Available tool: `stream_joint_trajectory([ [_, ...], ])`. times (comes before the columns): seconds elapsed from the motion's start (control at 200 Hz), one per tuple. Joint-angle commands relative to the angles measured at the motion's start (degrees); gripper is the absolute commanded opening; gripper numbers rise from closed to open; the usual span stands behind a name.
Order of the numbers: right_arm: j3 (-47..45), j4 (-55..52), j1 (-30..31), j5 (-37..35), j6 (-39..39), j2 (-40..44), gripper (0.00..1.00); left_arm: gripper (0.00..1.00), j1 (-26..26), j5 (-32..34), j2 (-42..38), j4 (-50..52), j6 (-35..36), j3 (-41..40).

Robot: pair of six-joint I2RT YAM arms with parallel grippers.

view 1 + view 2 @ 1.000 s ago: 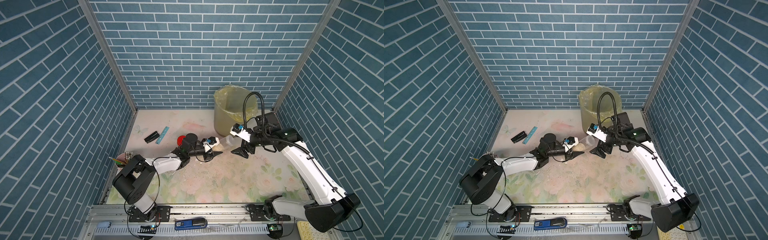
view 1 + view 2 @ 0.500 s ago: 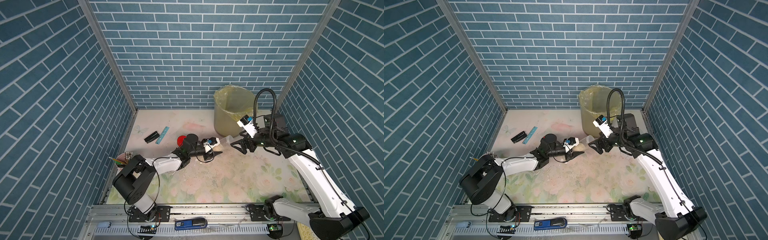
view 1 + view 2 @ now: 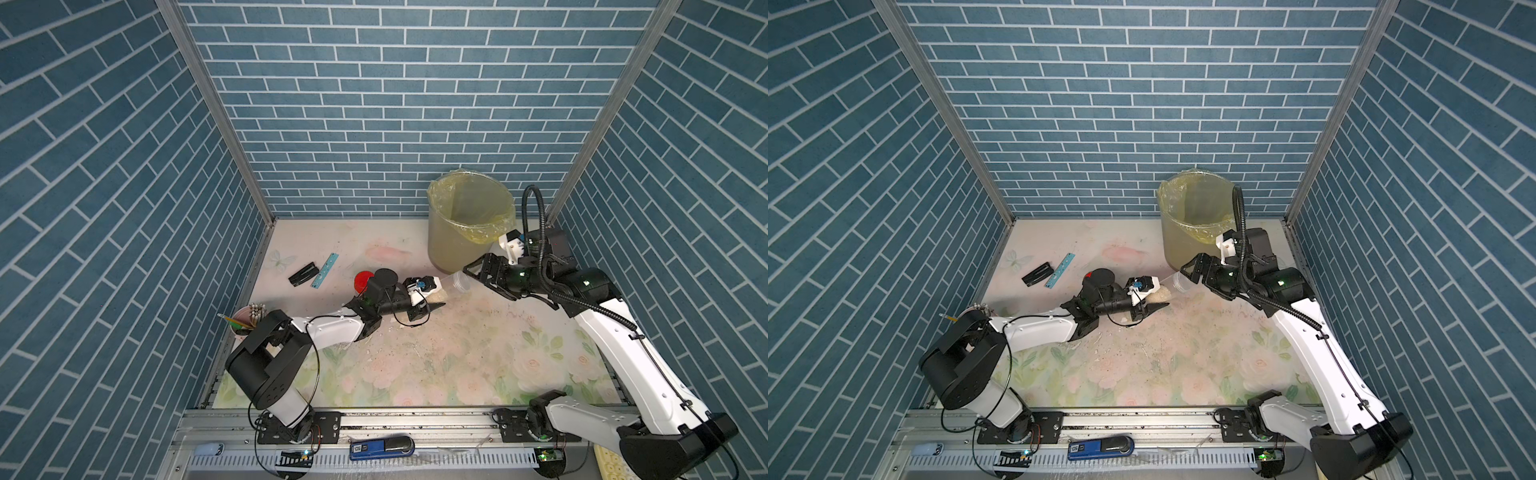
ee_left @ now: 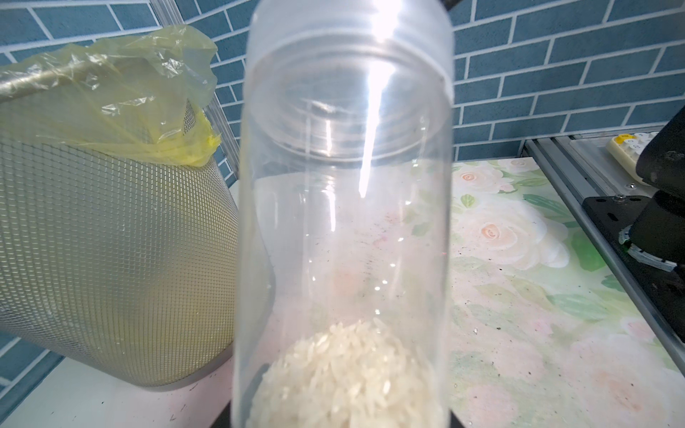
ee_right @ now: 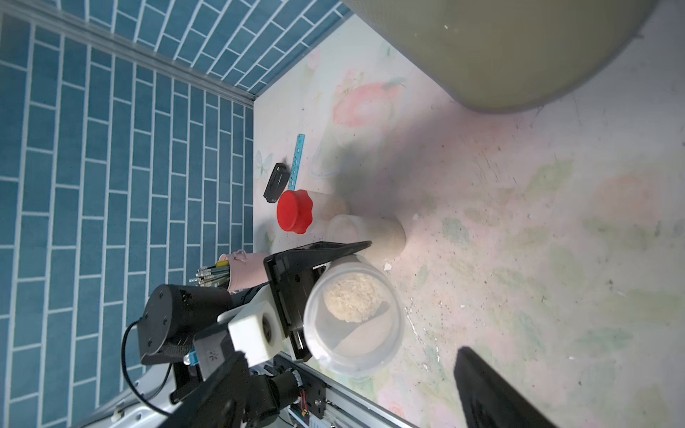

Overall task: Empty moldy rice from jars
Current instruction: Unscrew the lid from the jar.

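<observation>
A clear jar (image 3: 453, 286) with a whitish round lid lies level above the mat, my left gripper (image 3: 434, 297) shut on its base end. The moldy rice (image 4: 348, 374) is a pale clump at that gripped end, also seen through the lid (image 5: 352, 298). My right gripper (image 3: 478, 279) faces the lidded end, open, one finger (image 5: 493, 389) on each side and clear of the lid. A jar with a red cap (image 5: 294, 211) and another clear-lidded jar (image 5: 365, 231) holding rice stand behind the left gripper.
A mesh bin with a yellow bag (image 3: 436, 195) stands at the back right, close behind the right gripper. A pink pencil cup (image 3: 245, 320) sits at the left edge. A black clip (image 3: 302, 274) and blue ruler (image 3: 325, 270) lie back left. Crumbs dot the floral mat (image 3: 415, 353).
The right wrist has lifted and turned to point slanting down at the jar's lidded end, its jaws a little narrower. The left arm and jar have stayed put.
</observation>
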State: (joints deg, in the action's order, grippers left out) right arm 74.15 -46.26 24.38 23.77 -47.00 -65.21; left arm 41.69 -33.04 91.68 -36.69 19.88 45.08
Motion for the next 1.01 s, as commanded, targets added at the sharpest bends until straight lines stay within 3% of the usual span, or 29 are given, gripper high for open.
stream_joint_trajectory([
  [0.0, -0.7, 2.8, 1.1, -1.3, -9.4, -0.8, 0.88, 0.0, 0.4, 0.1, -0.5, -1.4, 0.6, -0.5],
  [1.0, 1.3, 1.5, 3.9, -1.0, -6.7, -6.5, 0.79, 0.0, 0.4, 0.4, -0.2, -1.3, 0.8, -0.6],
])
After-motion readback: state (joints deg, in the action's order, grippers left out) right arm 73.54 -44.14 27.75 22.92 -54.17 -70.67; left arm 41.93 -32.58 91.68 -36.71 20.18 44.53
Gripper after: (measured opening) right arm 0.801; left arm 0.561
